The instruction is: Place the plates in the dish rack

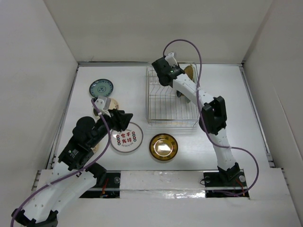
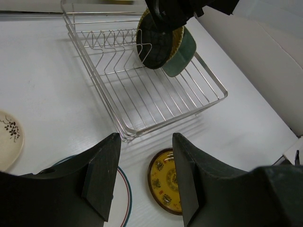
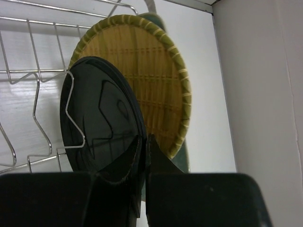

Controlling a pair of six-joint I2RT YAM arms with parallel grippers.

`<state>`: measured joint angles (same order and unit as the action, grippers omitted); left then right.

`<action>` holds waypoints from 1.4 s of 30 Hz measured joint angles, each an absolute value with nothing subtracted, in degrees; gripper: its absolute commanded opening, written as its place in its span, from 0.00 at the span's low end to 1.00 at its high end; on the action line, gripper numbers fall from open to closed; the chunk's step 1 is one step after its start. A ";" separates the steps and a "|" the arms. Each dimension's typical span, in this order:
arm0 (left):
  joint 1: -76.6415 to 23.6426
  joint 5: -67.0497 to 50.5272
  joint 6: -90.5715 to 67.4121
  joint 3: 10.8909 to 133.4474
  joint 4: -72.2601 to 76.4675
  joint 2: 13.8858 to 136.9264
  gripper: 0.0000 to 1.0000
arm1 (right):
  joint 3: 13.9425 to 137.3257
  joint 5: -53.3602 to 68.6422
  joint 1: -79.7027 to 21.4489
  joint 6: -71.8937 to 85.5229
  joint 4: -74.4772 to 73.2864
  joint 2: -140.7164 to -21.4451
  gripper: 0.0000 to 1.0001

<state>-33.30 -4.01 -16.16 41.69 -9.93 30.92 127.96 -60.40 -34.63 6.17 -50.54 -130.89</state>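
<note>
While the left tool (image 2: 145,156) hangs with its fingers spread and nothing between them, at least five plates lie flat on the desk (image 1: 222,94). The teal plate (image 1: 101,87) is furthest left and close to the tool. The cream plate (image 1: 112,103) is just beside the tool, and the white plate (image 1: 126,138) lies right under it. Further right, the gold plate (image 1: 163,146) sits near the front edge of the rack (image 1: 161,109).

Inside the rack, toward its far right corner, three plates stand on edge. The right tool (image 3: 143,146) is clenched on the rim of the black plate (image 3: 102,123), which has a tine wire crossing its face. Close behind it, face to face, is the woven plate (image 3: 142,75); whether the two touch cannot be told. The green plate (image 2: 184,52) stands behind that, nearest the rack's right wall.

The step in hand looks like seating the black plate, with letting go to follow. That release turns on one relation. The plate hangs straight off the fingers, its rim running edge-on between them and its face parallel to the woven plate. A withdrawal along the plate's own plane should therefore clear it, while any sideways drift would push it onto the woven plate or the tine. Of the flat plates, the white one is plainly the left arm's, and the gold one lies between the arms, nearer the left tool.
</note>
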 measured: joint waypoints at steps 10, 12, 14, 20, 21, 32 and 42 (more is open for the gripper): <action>-33.30 -3.29 -16.16 41.67 -9.96 30.94 0.45 | 114.15 -52.45 -34.81 8.86 -42.11 -117.78 0.50; -33.30 -2.90 -16.16 41.69 -9.96 30.96 0.44 | 105.43 -49.89 -35.00 9.96 -37.52 -108.71 0.17; -33.30 -2.59 -16.16 41.69 -10.02 31.03 0.44 | 95.79 -46.68 -35.53 11.22 -33.67 -98.24 0.00; -33.30 -1.76 -16.14 41.67 -10.13 31.42 0.38 | 58.85 -30.02 -41.17 21.23 -20.08 -61.78 0.00; -33.30 -1.58 -16.16 41.69 -10.17 31.64 0.36 | 52.77 -27.35 -42.37 24.29 -18.41 -57.30 0.08; -33.30 1.34 -16.14 41.67 -10.17 34.22 0.25 | 11.53 -8.56 -49.60 53.84 -13.10 -37.89 0.66; -33.30 4.84 -16.14 41.69 -10.87 35.14 0.26 | 9.65 -3.55 -50.76 61.60 8.99 -55.79 0.36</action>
<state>-33.30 4.84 -16.14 41.69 -10.87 35.14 9.65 -3.55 -50.76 61.60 8.99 -55.79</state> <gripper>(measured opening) 0.261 0.442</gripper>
